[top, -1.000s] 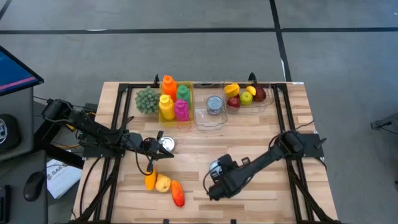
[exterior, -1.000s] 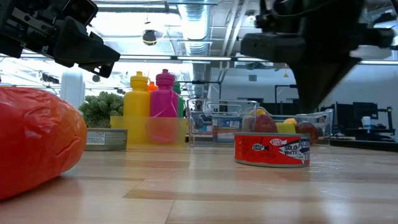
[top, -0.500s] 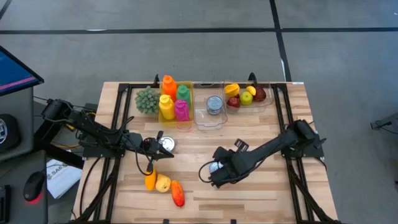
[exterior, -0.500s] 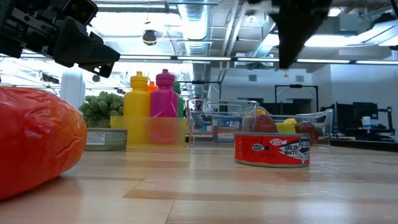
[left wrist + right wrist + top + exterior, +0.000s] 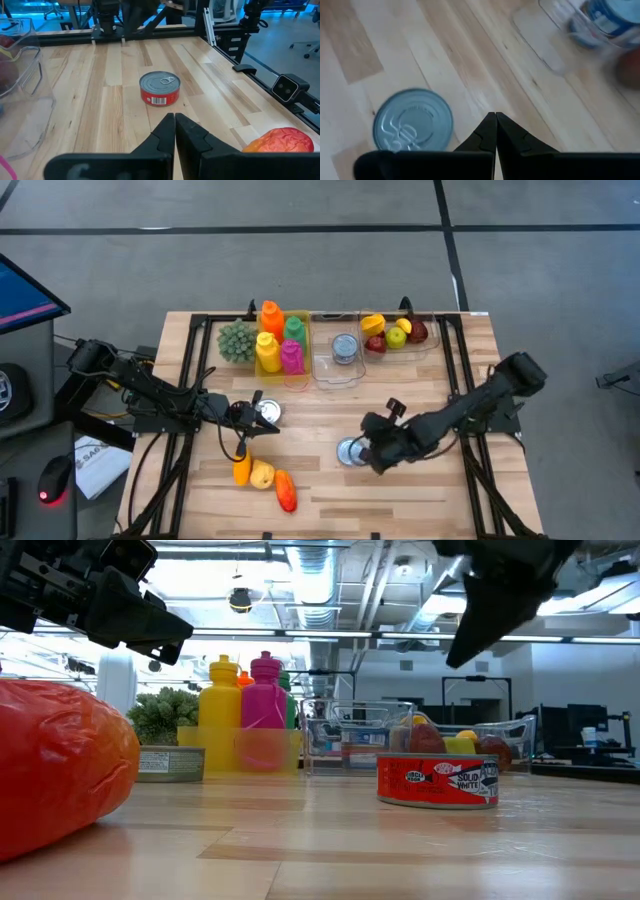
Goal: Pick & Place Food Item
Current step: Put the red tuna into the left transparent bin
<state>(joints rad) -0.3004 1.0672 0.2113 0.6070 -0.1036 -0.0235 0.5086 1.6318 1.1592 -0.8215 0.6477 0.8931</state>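
R gripper (image 5: 377, 457) is hovering just beside the red can (image 5: 349, 451), fingers pressed together, holding nothing. To grasp well, it is needing to spread them first, centred over the lid. L gripper (image 5: 252, 413) is waiting near the other can (image 5: 268, 412), also pressed together.

Overhead, table-level, two wrist cams

Shows a butcher-block tabletop (image 5: 420, 500) framed by black rails (image 5: 175, 470); stands on grey floor (image 5: 300, 260) crossed by dark lines (image 5: 447, 230); keeps, off the left side, a blue-lit monitor (image 5: 20, 290), a computer mouse (image 5: 50, 480) and a printed sheet (image 5: 95, 465); from table height, looks onto ceiling ducts (image 5: 320, 580).
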